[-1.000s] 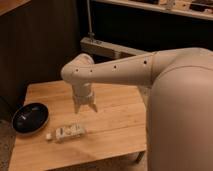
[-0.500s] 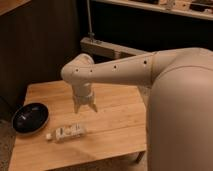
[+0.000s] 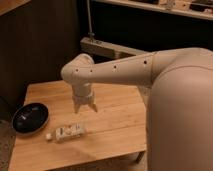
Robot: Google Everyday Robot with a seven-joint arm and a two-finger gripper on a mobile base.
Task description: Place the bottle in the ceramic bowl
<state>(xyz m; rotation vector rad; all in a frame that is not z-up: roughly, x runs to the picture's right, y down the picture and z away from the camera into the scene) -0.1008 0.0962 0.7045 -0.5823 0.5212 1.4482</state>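
The bottle [image 3: 67, 132] lies on its side on the wooden table [image 3: 120, 125], white cap pointing left, near the front left. The ceramic bowl [image 3: 30, 117] is dark and glossy and sits at the table's left edge, a short way up and left of the bottle. My gripper [image 3: 84, 109] hangs from the white arm, pointing down, just above and to the right of the bottle. It holds nothing. Its fingers look spread apart.
My large white arm and body [image 3: 175, 110] fill the right side of the view. A dark wall panel stands behind the table at the left. A grey beam [image 3: 107, 48] and shelving run behind the table at the back.
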